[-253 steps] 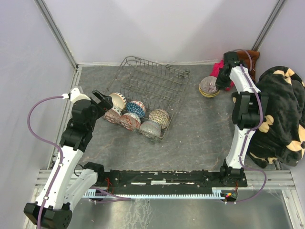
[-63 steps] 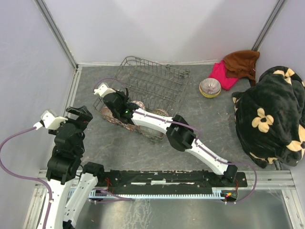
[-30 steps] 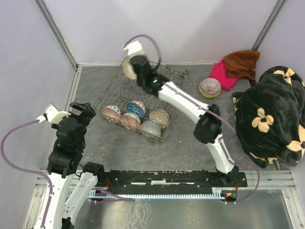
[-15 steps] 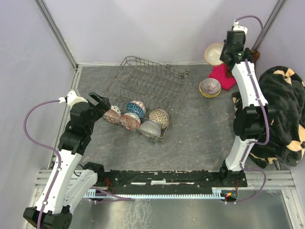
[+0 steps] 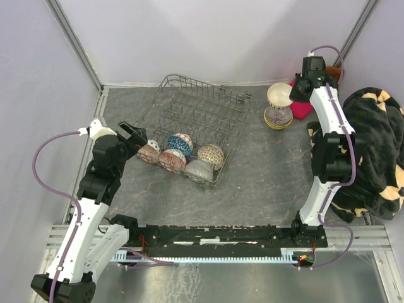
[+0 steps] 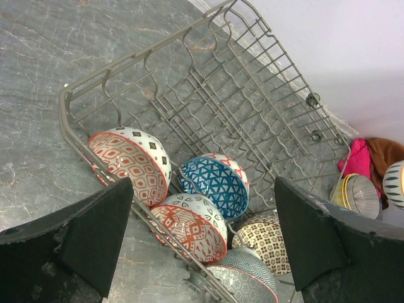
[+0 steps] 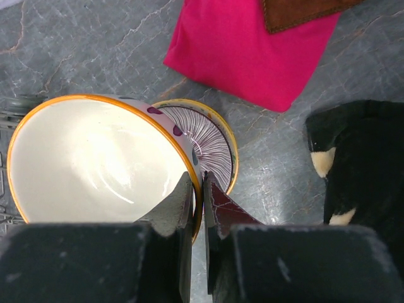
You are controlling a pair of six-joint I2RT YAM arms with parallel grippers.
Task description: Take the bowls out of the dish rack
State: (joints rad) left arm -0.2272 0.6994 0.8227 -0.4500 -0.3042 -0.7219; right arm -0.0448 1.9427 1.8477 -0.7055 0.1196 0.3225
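Unloading partly done: the right gripper pinches the rim of a cream bowl just above the stacked bowls near the table's far right corner, while five bowls lie at the dish rack's near end, beside the wide-open left gripper.

I can read no text, label, brand mark or number in any of my three views. The bowls carry only painted patterns, and the dish rack is plain wire with nothing written on it.
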